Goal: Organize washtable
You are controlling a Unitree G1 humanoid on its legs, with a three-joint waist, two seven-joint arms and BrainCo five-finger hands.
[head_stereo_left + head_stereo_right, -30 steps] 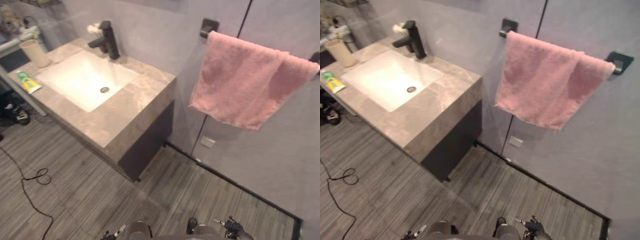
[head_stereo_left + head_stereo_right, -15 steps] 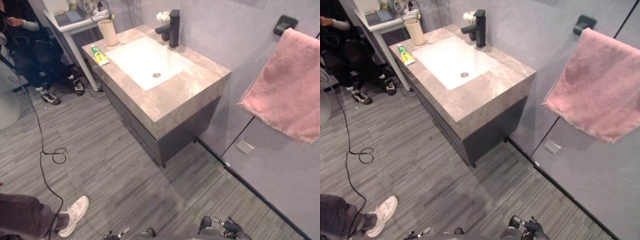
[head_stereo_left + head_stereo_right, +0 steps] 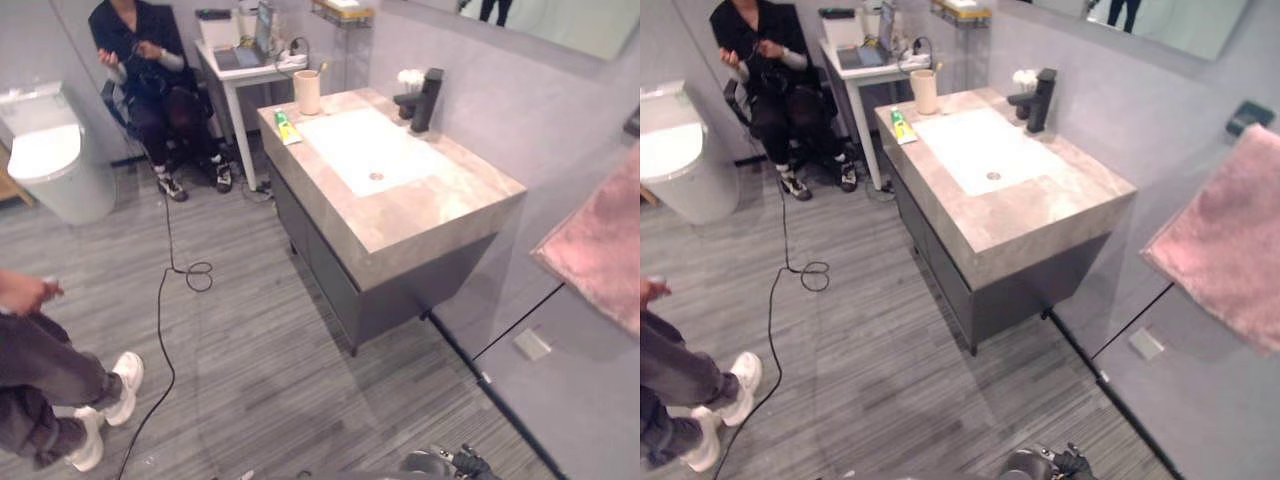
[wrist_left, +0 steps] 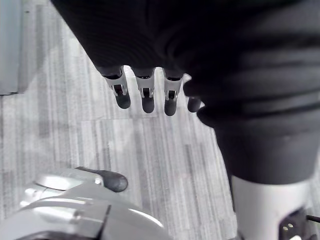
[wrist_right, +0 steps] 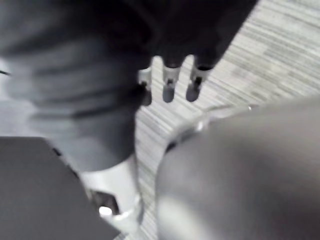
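Observation:
The washtable is a grey marble counter on a dark cabinet, standing against the wall at the right. A white sink is set into its top, with a black faucet behind it. A beige cup stands at the counter's far corner, and a green toothpaste tube lies flat beside it. A pink towel hangs on the wall at the right edge. My left hand hangs over the floor with straight fingers and holds nothing. My right hand hangs likewise, open and empty.
A person sits on a chair beyond the washtable, next to a white side table with a laptop. Another person's legs and white shoes stand at the near left. A white toilet is at the far left.
The camera has swung left: the washtable now lies further off at centre right, the towel at the right edge. The toilet and both persons have come into view.

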